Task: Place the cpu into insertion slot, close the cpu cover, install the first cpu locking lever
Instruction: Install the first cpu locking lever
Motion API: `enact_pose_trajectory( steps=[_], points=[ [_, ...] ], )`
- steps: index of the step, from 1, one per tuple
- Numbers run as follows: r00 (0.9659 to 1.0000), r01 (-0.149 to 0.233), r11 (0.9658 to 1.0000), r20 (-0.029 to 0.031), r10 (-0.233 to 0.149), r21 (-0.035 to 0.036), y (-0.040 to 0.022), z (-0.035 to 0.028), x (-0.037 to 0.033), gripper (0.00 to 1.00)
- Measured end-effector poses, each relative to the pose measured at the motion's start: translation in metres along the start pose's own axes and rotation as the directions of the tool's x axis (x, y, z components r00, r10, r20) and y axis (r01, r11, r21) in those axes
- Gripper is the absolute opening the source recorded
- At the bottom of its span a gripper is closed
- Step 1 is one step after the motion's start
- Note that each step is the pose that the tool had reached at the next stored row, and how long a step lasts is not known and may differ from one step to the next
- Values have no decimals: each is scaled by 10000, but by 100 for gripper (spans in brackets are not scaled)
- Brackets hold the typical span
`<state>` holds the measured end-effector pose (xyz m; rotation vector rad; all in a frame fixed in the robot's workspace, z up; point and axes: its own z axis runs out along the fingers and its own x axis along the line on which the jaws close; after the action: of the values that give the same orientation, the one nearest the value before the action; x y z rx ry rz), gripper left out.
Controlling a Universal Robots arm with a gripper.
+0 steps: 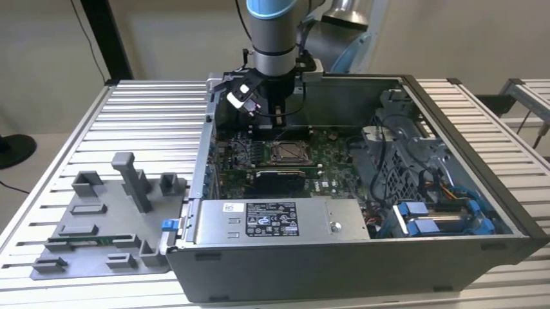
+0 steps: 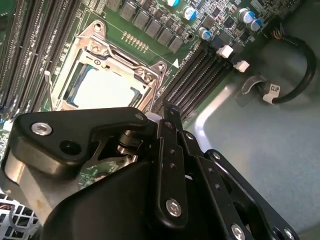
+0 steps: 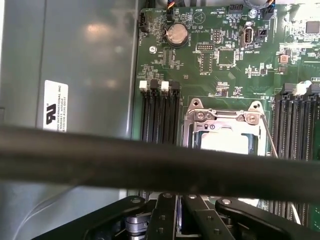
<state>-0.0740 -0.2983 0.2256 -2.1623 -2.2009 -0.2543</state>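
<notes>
Slatted aluminium table (image 1: 146, 109) carries an open PC case (image 1: 361, 257), laid flat so the board faces up for vertical access. End effector (image 1: 273, 122) hangs at 12 o'clock of the insertion slot (image 1: 288, 152); it is closed and empty. CPU (image 2: 102, 90), pale silvery square, sits in the slot with the cpu cover (image 2: 107, 57) down around it.

Plain beige wall (image 1: 172, 38) behind. Ribbed metal table (image 1: 146, 116) of silvery slats fills most of the exterior view. Dark vertical post (image 1: 107, 38) at the exterior view's left (cable beside it). Second slatted table (image 1: 529, 90) at the right edge.
</notes>
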Motion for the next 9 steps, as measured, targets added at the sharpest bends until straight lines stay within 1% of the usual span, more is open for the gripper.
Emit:
enact_pose_trajectory(
  steps=[4, 5, 6, 7, 9],
  points=[
    [10000, 3, 10000, 34, -3, 1, -1, 10, -4, 0],
    [10000, 4, 10000, 51, -4, 2, -2, 17, -5, 0],
    [10000, 5, 10000, 77, -5, 3, -3, 26, -6, 0],
    [9999, 8, 10000, 117, -8, 4, -3, 38, -8, 0],
    [9998, 18, 10000, 211, -18, 7, 0, 65, -9, 0]
  ],
)
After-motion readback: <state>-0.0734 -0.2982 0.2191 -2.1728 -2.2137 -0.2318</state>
